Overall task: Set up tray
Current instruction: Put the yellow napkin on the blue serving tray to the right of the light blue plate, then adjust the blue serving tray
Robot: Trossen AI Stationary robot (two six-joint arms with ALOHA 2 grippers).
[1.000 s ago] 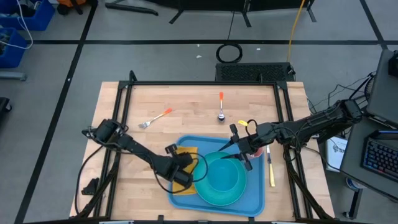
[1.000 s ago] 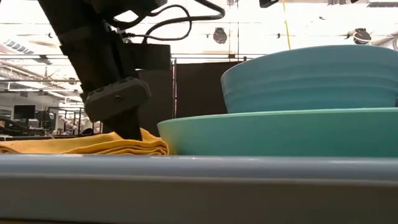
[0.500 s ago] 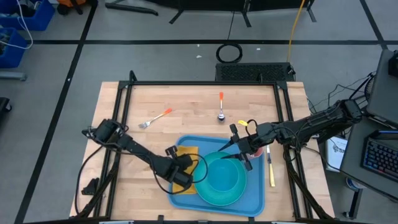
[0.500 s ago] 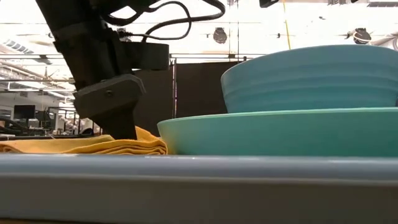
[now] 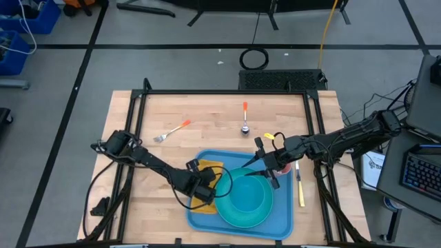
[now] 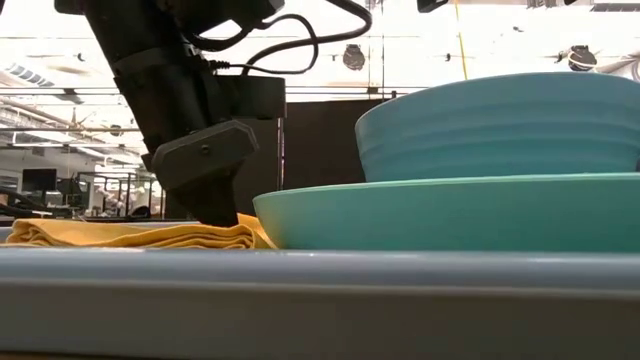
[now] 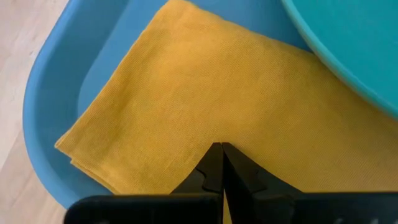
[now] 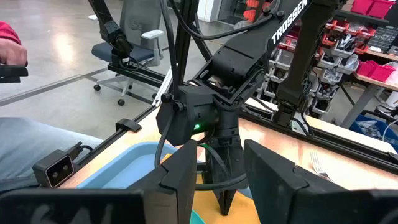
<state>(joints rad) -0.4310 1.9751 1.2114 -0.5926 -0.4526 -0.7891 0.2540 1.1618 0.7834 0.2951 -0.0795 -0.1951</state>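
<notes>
Tray [image 5: 282,219] at lower centre of high view, near bench [image 5: 207,114] front edge. Teal plate [image 5: 247,198] with bowl [image 6: 500,125] fills tray's right part. Yellow napkin [image 7: 205,106] flat in tray's left part, one edge under plate rim.

Left end effector [image 7: 221,163] tips pressed together, pointing down onto napkin, likely pinning or nudging cloth flat beside plate.

Right end effector [image 8: 217,177] fingers apart, empty, hovering above plate's upper right rim, waiting.

Fork [image 5: 172,131], spoon [image 5: 244,117] on bench above tray, not yet placed.
</notes>
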